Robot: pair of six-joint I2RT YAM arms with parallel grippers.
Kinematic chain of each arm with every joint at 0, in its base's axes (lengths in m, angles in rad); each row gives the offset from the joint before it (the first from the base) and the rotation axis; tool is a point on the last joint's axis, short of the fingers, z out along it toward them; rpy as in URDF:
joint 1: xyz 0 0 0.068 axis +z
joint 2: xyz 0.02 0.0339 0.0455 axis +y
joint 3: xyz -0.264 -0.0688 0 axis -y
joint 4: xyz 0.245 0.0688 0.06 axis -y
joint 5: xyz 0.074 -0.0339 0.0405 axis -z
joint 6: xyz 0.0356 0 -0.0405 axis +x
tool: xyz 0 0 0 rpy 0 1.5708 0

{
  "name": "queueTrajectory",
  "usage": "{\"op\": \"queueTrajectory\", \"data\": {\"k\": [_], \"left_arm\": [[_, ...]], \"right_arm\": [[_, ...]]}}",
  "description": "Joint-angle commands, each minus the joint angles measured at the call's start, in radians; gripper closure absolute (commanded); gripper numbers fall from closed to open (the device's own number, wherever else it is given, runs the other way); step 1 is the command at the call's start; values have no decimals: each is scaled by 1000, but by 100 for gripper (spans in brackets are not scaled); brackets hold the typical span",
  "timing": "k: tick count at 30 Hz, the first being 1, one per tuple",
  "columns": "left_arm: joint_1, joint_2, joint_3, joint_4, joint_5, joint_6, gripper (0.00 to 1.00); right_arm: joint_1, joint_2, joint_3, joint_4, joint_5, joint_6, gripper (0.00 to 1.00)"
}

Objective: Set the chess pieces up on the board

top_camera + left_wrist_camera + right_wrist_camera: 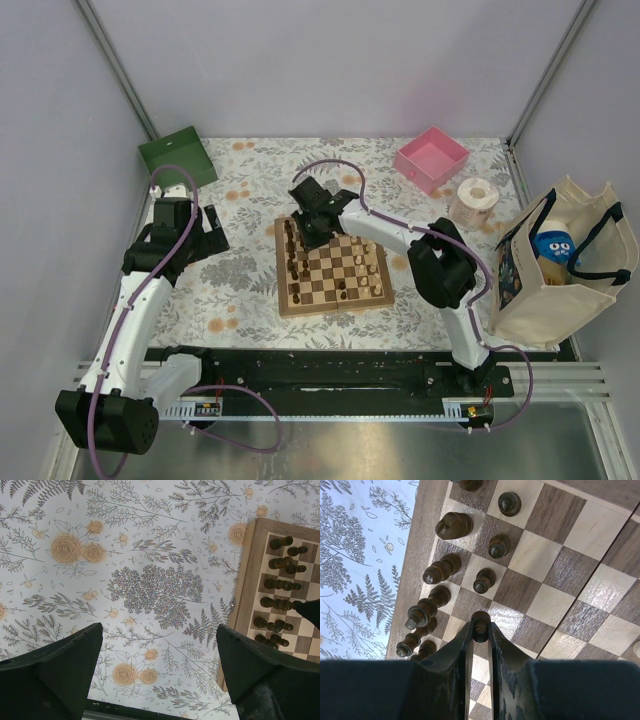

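Note:
The board (335,307) lies mid-table with dark and pale chess pieces (360,262) on it. My right gripper (312,232) hangs over its far left corner. In the right wrist view it (480,630) is shut on a small dark pawn (480,621) that stands over a dark square, beside a row of dark pieces (440,570) along the board (540,555) edge. My left gripper (205,240) is left of the board. Its wrist view shows it (159,631) open over the flowered cloth, nothing between the fingers, with dark pieces (280,585) on the board (248,580) at right.
A green box (178,155) stands at the back left and a pink box (431,158) at the back right. A paper roll (473,200) and a cream tote bag (555,265) sit on the right side.

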Motion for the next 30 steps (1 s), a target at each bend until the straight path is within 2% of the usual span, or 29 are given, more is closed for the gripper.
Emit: {"op": "queueTrajectory", "data": {"k": [1, 30], "left_arm": [[5, -15, 0, 39, 17, 3, 1], [5, -18, -2, 40, 14, 3, 1]], "right_arm": [[13, 20, 47, -13, -20, 10, 77], [26, 67, 86, -27, -44, 13, 75]]}}
